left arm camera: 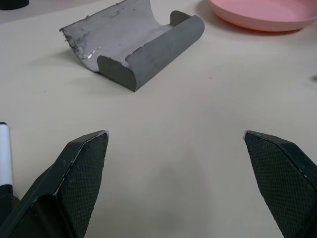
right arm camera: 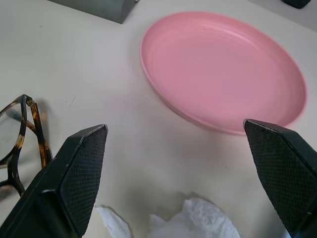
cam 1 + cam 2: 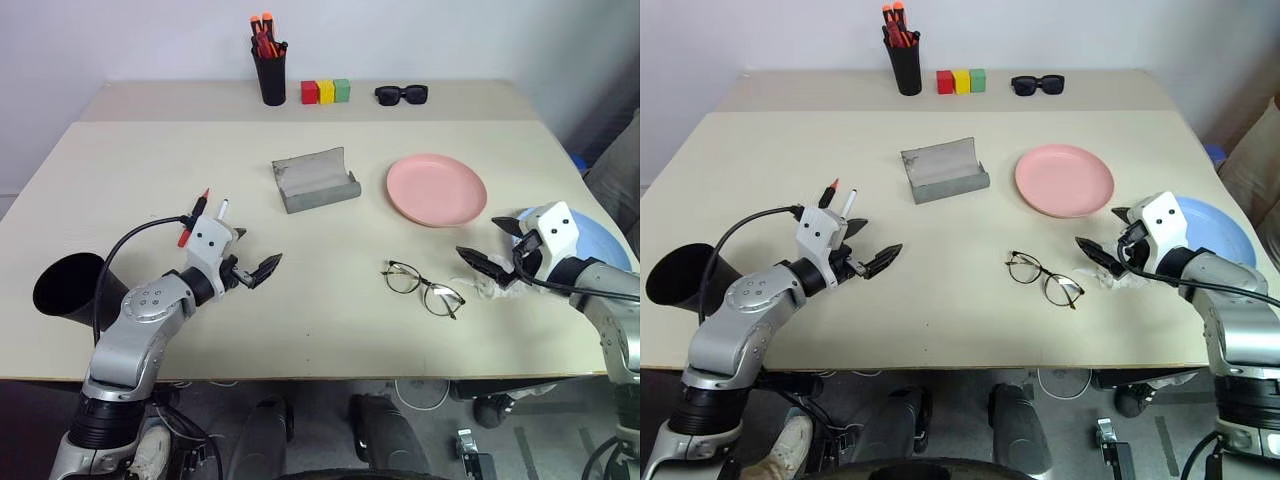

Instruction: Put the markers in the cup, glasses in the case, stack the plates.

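Now glasses point(image 3: 423, 288) lie between left gripper point(image 3: 252, 268) and right gripper point(image 3: 487, 262)

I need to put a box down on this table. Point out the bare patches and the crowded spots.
Bare: the front middle between the left tool and the glasses, and the left stretch behind the markers. Crowded: the right side, with glasses, tissue, pink plate and blue plate, and the back edge by the pen holder, blocks and sunglasses.
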Tool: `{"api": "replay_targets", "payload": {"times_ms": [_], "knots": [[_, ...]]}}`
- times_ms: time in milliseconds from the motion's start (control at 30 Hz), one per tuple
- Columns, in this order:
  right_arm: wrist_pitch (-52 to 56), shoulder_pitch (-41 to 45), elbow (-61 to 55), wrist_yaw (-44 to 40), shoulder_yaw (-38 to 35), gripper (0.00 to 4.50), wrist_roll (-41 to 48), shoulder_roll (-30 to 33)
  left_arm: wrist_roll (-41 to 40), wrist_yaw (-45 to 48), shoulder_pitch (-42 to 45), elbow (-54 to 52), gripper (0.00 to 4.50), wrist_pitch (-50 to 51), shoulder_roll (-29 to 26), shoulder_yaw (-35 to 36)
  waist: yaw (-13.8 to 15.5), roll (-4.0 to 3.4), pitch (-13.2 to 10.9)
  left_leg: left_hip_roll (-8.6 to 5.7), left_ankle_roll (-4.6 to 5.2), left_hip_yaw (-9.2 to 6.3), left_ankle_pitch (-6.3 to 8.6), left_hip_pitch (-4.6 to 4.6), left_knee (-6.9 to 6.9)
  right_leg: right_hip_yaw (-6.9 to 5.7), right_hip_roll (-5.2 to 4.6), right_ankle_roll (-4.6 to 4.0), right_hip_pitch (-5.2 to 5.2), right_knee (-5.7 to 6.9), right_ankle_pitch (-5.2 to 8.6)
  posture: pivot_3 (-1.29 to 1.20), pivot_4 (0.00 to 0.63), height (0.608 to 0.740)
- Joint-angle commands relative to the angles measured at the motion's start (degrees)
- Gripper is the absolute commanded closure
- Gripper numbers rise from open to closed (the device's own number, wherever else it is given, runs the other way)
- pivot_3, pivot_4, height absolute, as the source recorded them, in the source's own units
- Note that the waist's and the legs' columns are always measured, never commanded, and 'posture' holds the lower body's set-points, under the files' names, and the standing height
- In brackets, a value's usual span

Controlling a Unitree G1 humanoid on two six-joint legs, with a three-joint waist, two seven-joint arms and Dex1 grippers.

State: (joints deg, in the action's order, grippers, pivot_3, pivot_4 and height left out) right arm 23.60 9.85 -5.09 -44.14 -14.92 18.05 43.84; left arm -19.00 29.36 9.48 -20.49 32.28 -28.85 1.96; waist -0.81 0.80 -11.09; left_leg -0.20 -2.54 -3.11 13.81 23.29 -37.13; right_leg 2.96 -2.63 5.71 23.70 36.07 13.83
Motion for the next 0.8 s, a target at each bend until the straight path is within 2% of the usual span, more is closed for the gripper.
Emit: {"api": "replay_targets", "payload": {"times_ms": [33, 500, 667, 800], "knots": [[-0.89, 1.35, -0.37, 0.78, 0.27, 0.00, -0.34, -0.27, 0.22, -0.28, -0.18, -2.42, 0.01, -0.64, -0.66, 1.46, 0.00, 0.00, 0.00, 0.00, 0.00, 0.00, 0.00, 0.00, 0.00, 0.00, 0.00, 0.00, 0.00, 0.00, 0.00, 0.00, 0.150, 0.740], [-1.03, 3.43, -2.01, 2.68, 3.21, 0.00, -0.39, -1.93, 2.93, -2.58, 0.60, 0.21, 0.01, -1.78, 0.70, -0.53, 0.03, 0.00, 0.00, -0.01, 0.00, 0.00, 0.00, -0.01, -0.01, 0.00, 0.00, 0.00, -0.01, 0.01, -0.01, 0.00, 0.150, 0.740], [-1.11, 2.56, -4.43, 3.92, 4.38, 0.00, -0.45, -3.88, 6.70, -7.87, 6.73, 5.56, 0.01, 1.32, 3.82, -2.09, 0.14, 0.00, 0.00, -0.02, 0.00, -0.04, 0.00, -0.01, -0.05, -0.02, 0.01, 0.05, -0.02, 0.04, -0.03, 0.00, 0.150, 0.740], [0.16, 1.04, -8.53, 5.60, 5.19, 0.00, 0.28, -5.95, 7.25, -14.75, 15.40, 11.50, 0.01, 9.45, 8.58, -0.24, 0.16, 0.01, 0.01, -0.04, 0.00, -0.05, 0.00, -0.01, -0.05, -0.02, 0.01, 0.25, -0.04, 0.03, -0.14, 0.00, 0.150, 0.740]]}}
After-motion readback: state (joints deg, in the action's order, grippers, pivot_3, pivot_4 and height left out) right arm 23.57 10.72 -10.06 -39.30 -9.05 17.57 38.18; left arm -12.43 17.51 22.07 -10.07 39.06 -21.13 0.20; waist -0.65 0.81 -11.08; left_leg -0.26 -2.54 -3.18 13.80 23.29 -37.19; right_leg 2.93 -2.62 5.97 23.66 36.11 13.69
